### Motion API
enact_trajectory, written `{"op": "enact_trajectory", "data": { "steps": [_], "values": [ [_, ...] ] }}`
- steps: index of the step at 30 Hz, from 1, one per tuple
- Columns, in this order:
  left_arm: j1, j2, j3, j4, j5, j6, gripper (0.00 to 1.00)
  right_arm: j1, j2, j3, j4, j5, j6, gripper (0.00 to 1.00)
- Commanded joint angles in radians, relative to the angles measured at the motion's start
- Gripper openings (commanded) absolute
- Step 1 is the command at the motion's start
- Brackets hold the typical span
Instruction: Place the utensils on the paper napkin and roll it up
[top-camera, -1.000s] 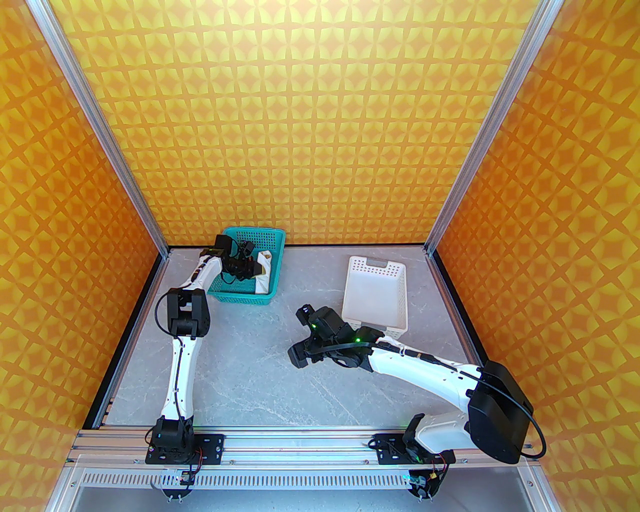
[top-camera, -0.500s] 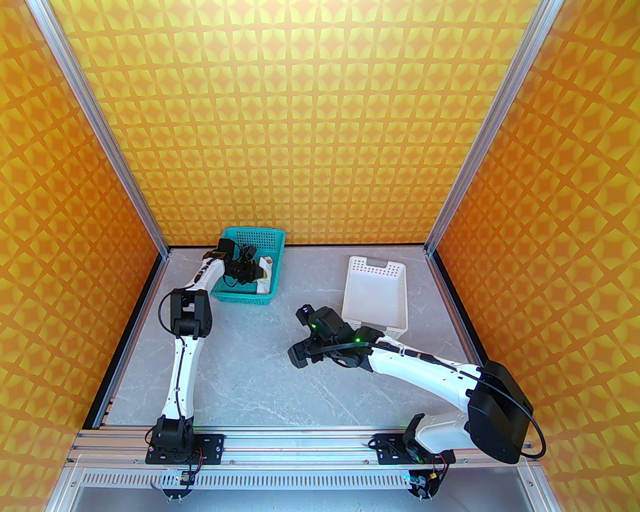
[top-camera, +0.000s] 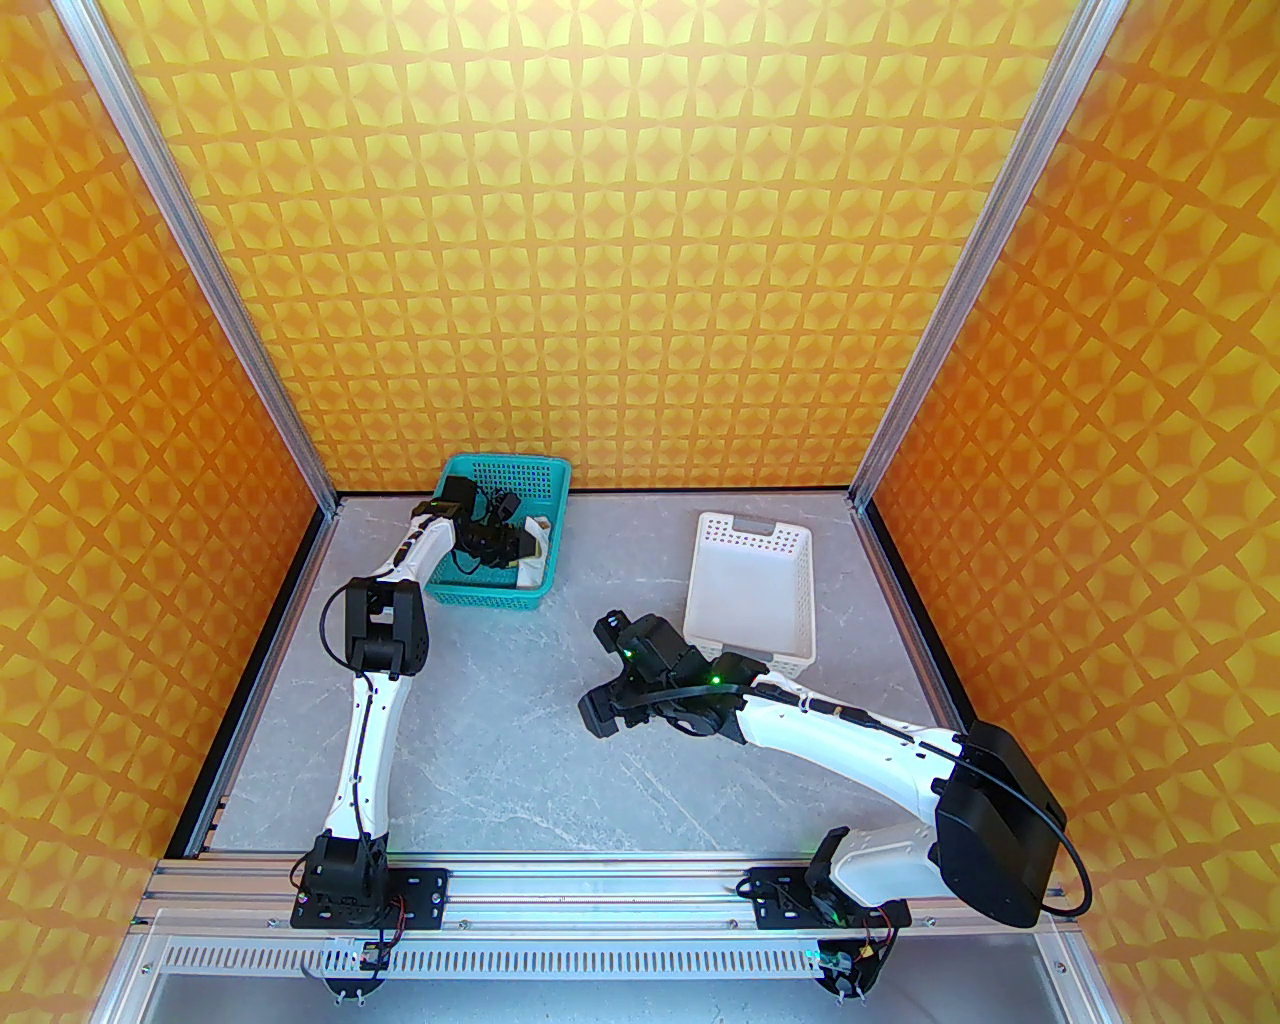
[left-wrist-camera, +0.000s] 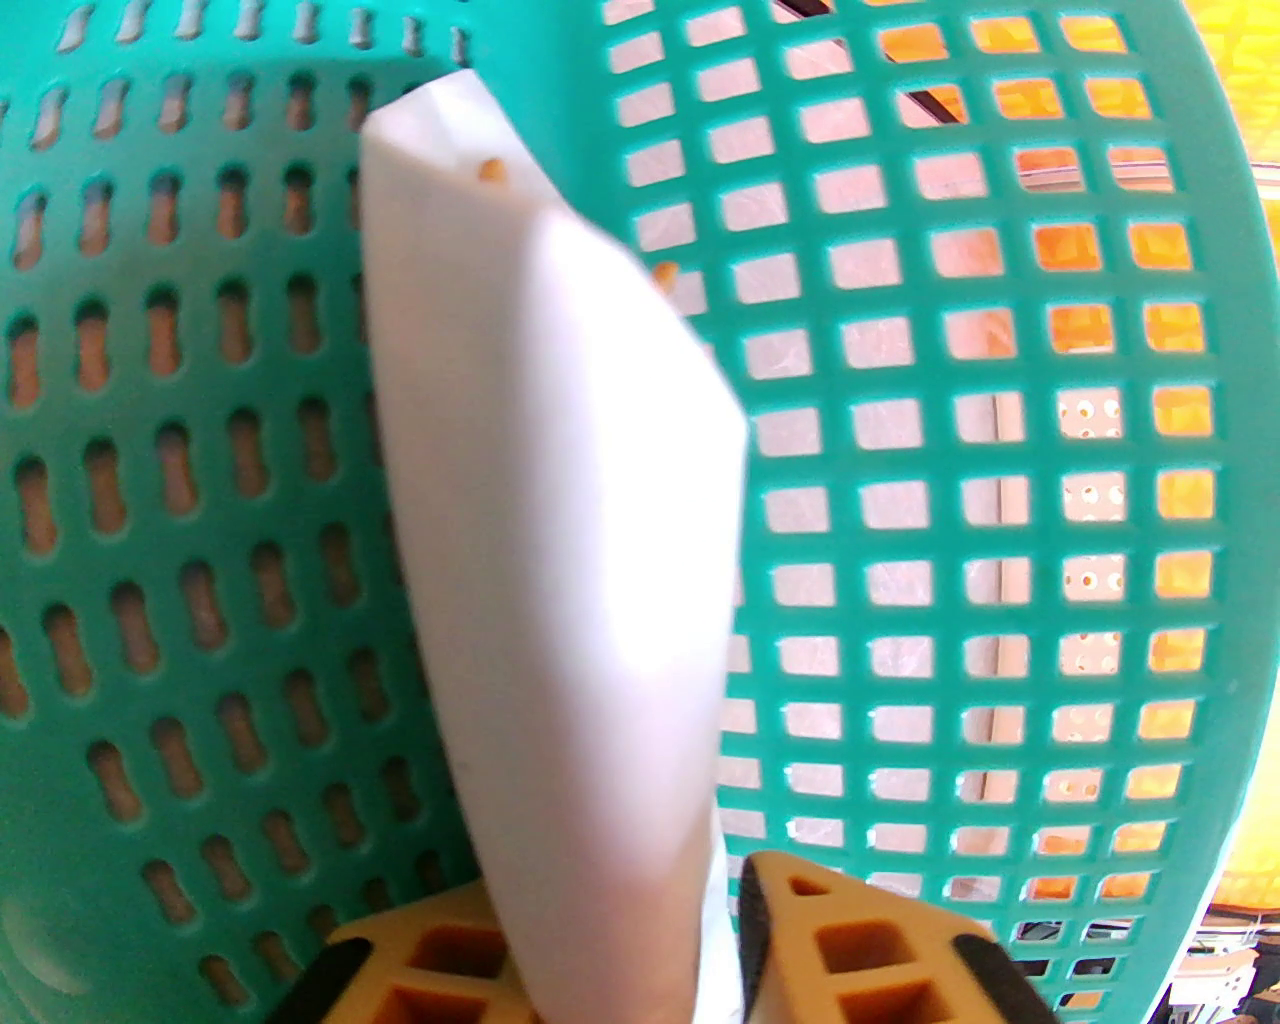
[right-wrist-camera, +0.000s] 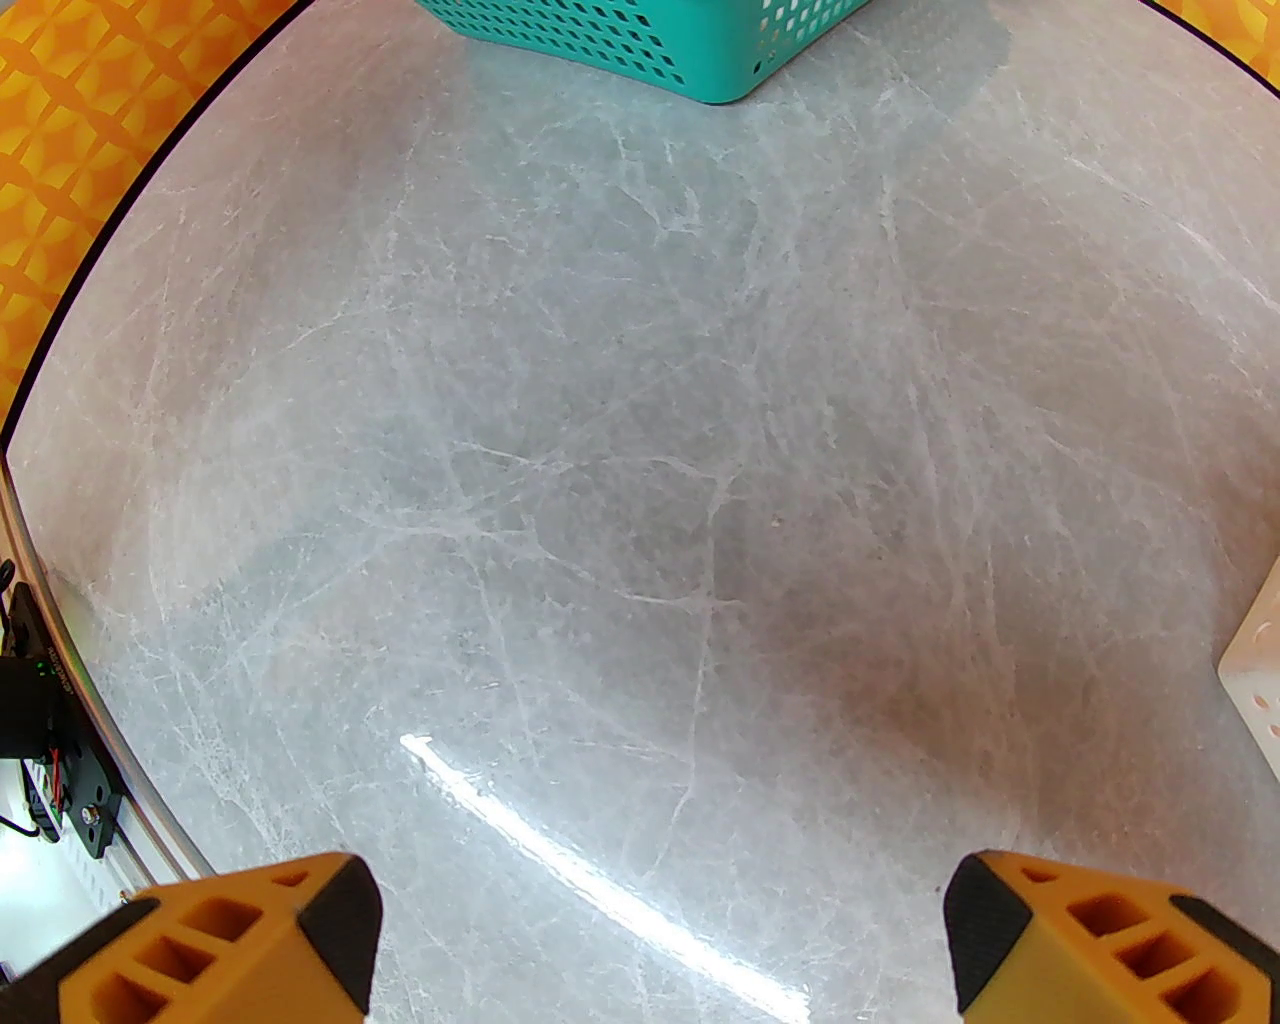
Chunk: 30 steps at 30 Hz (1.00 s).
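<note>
Top view, left gripper (top-camera: 505, 545): inside the teal basket (top-camera: 480, 597) at the far left, beside the rolled paper napkin (top-camera: 533, 572), which lies along the basket's right wall.
Top view, right gripper (top-camera: 598, 672): jaws wide apart above the table (top-camera: 500, 760), near the white basket (top-camera: 745, 600).
Left wrist view, napkin: white roll between the yellow fingers (left-wrist-camera: 860, 950), leaning on the mesh wall; I cannot tell whether it is clamped or loose.
Left wrist view, utensils (left-wrist-camera: 490, 170): tan tips peek from the roll's top.
Right wrist view: fingers spread over grey marble; the teal basket's corner is at the top edge.
</note>
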Motion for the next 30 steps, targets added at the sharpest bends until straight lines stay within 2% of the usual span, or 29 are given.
{"op": "enact_trajectory", "data": {
  "steps": [1,14,30],
  "values": [
    [0.01,-0.013,0.005,-0.049,-0.069,0.032,0.37,-0.003,0.008,0.029,-0.019,0.023,-0.001,0.99],
    [0.026,-0.062,0.007,-0.079,-0.098,0.048,0.46,-0.005,-0.019,0.02,-0.027,0.045,0.005,0.99],
    [0.026,-0.106,0.01,-0.136,-0.186,0.083,0.6,-0.013,-0.061,-0.013,-0.017,0.052,0.013,0.99]
  ]
}}
